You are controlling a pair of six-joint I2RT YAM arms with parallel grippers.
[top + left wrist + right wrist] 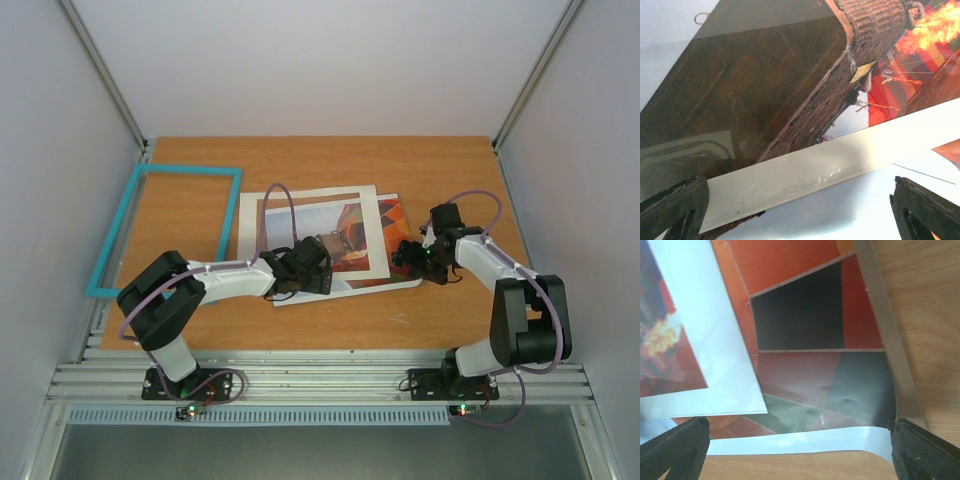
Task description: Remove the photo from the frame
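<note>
The turquoise frame [190,170] lies empty at the table's far left. The photo [392,215], an orange-red balloon print, lies mid-table under a white mat sheet [300,197] with a window, and sticks out on the mat's right. My left gripper [316,274] is open and empty, low over the mat's lower edge. In the left wrist view [800,215] the brown basket of the photo [865,40] and a white mat strip [805,172] lie ahead of it. My right gripper [408,258] is open at the photo's lower right corner. It is also open in the right wrist view [800,452], over the photo [800,315].
The wooden table [330,155] ends at white walls at the back and both sides. An aluminium rail [320,380] runs along the near edge by the arm bases. A dark, glassy reflection covers the photo's upper left in the left wrist view [740,75].
</note>
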